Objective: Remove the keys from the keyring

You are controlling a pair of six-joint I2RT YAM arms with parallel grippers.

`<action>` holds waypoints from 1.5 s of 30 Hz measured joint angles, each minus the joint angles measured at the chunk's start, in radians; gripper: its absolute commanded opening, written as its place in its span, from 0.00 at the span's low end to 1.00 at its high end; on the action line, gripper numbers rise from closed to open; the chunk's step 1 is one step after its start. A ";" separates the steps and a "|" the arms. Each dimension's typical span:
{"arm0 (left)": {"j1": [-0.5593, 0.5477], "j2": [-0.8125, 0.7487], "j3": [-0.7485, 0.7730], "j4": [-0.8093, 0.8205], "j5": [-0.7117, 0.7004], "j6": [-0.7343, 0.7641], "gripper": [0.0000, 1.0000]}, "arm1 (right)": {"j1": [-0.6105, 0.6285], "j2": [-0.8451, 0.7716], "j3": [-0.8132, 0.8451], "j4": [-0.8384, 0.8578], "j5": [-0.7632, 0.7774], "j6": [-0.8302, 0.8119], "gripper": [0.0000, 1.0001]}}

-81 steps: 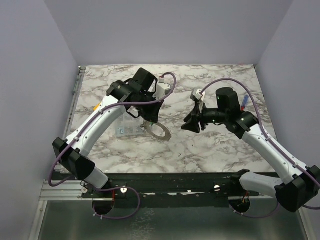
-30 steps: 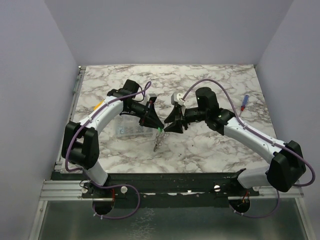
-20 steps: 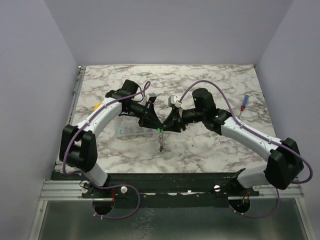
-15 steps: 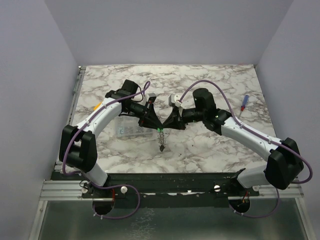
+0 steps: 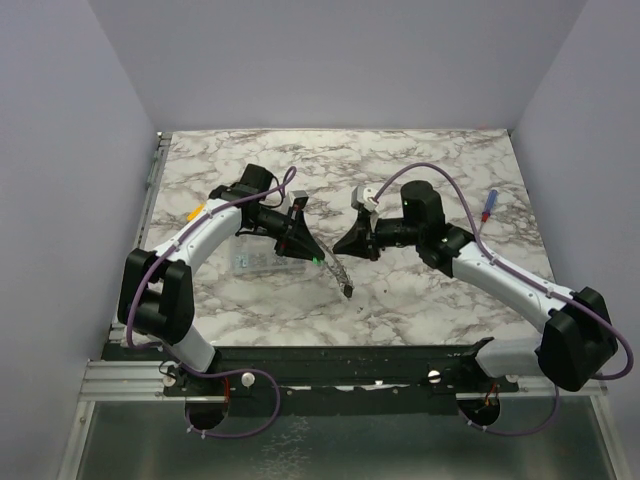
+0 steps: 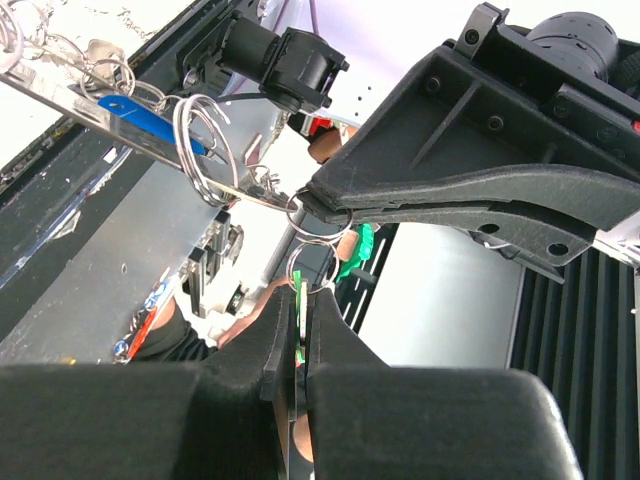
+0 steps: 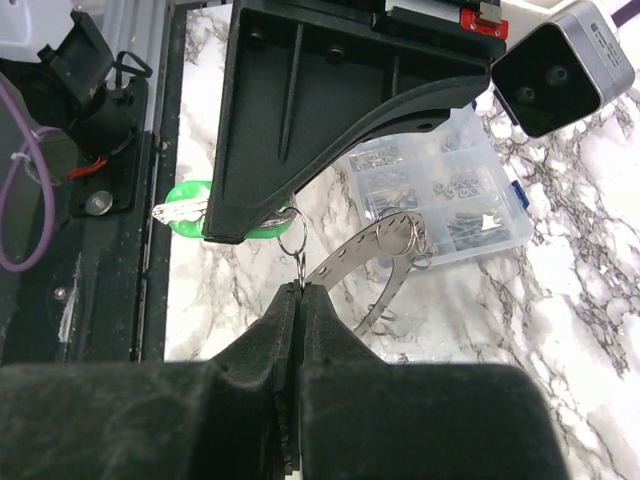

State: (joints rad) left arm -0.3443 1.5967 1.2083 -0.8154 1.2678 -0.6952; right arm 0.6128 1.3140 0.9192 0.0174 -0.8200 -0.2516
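My left gripper is shut on the green-headed key, which shows edge-on between its jaws in the left wrist view. My right gripper faces it and is shut on the rim of the grey keyring, beside a small split ring that links to the green key. The keyring hangs tilted above the table between both grippers. A blue-headed key and several split rings hang on it.
A clear compartment box of small parts lies on the marble table under the left arm, also in the right wrist view. A red-and-blue screwdriver lies at the right. The table's front edge and black rail are close below.
The keyring has been lifted off the table and held between both grippers. In the last half second the right gripper drew back to the right and the hanging ring swung out lower right.
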 measured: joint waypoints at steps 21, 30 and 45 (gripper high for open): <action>0.005 -0.008 -0.005 0.013 -0.016 -0.008 0.00 | -0.009 0.030 0.010 -0.002 -0.091 0.023 0.41; 0.005 -0.008 -0.005 0.013 -0.016 -0.008 0.00 | 0.039 0.076 0.057 -0.002 -0.086 0.014 0.50; 0.003 -0.008 -0.005 0.013 -0.016 -0.008 0.00 | 0.060 0.131 0.058 0.070 0.012 0.048 0.50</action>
State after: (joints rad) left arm -0.3408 1.5890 1.2030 -0.8028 1.2518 -0.7029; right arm 0.6731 1.4448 0.9771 0.0875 -0.8078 -0.2039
